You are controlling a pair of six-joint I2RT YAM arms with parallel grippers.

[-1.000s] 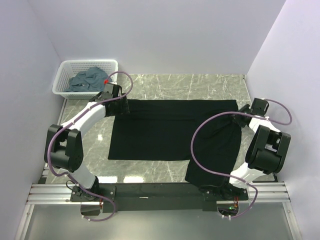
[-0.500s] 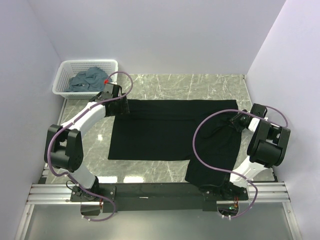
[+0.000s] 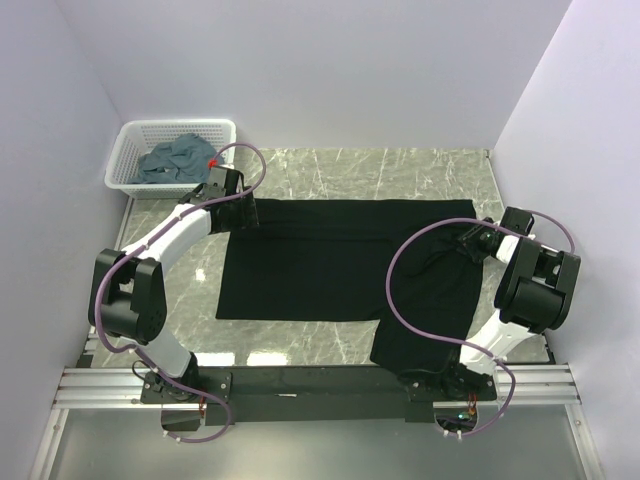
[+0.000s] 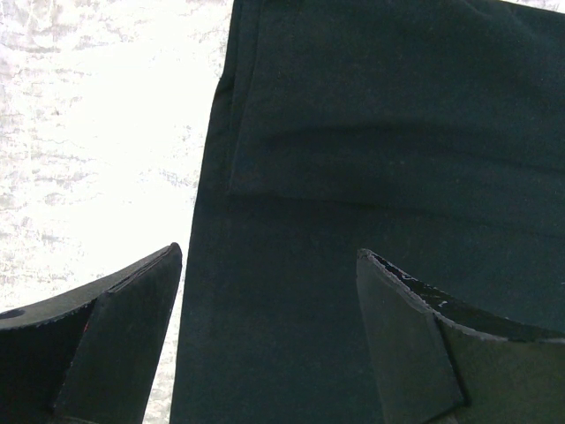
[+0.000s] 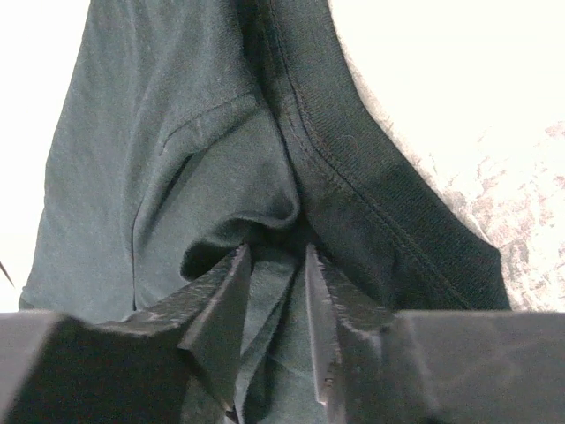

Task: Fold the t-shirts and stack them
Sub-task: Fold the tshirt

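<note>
Because the black t-shirt [image 3: 320, 265] lies spread on the table [image 3: 400, 170] with its long axis running from one claw to the other, the coming fold turns on its two far corners. The left claw [image 4: 265, 265] sits at the far-left corner, jaws wide apart and holding nothing. The shirt's side edge runs straight ahead between its fingers, with the left one over bare table and the right one over cloth. The right claw [image 5: 275, 256] is at the opposite far corner, jaws nearly together with a bunched pleat of the shirt drawn between them. It is still closing around that cloth, though the contact itself is too dark to confirm. Behind that claw, the shirt's near part trails toward the right arm's base. Slate-grey t-shirts [image 3: 175, 158] wait in the white basket [image 3: 128, 140], beyond and left of the left claw, so the left arm is nearer them.
</note>
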